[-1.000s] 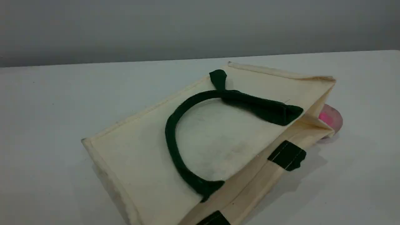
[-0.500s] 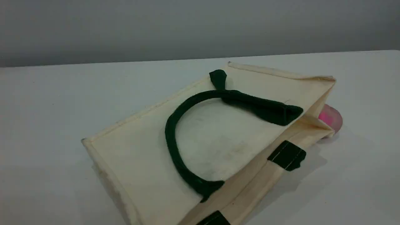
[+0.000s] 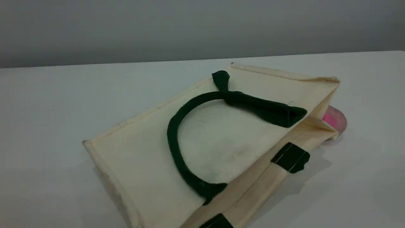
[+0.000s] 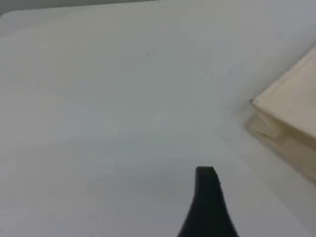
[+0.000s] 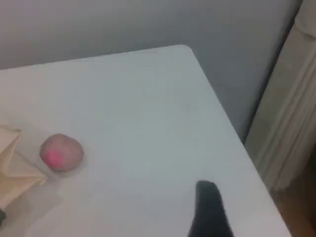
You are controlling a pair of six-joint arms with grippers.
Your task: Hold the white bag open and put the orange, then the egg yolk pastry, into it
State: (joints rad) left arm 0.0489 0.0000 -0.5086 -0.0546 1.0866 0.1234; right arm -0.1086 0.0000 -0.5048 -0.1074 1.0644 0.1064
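The white bag (image 3: 221, 142) lies flat on its side in the middle of the table. Its dark green handle (image 3: 172, 133) is folded over the upper face, and its mouth faces right. A corner of the bag (image 4: 291, 108) shows at the right of the left wrist view, and a folded edge of the bag (image 5: 12, 168) at the left of the right wrist view. The orange is out of view. The left fingertip (image 4: 207, 197) hovers over bare table left of the bag, and the right fingertip (image 5: 210, 207) over bare table to its right. Neither touches anything.
The egg yolk pastry, a pinkish dome with a hot-pink centre (image 3: 336, 118), sits against the bag's right end and shows as the dome (image 5: 60, 152) in the right wrist view. The table's right edge (image 5: 217, 108) drops off near the right gripper. A grey wall stands behind.
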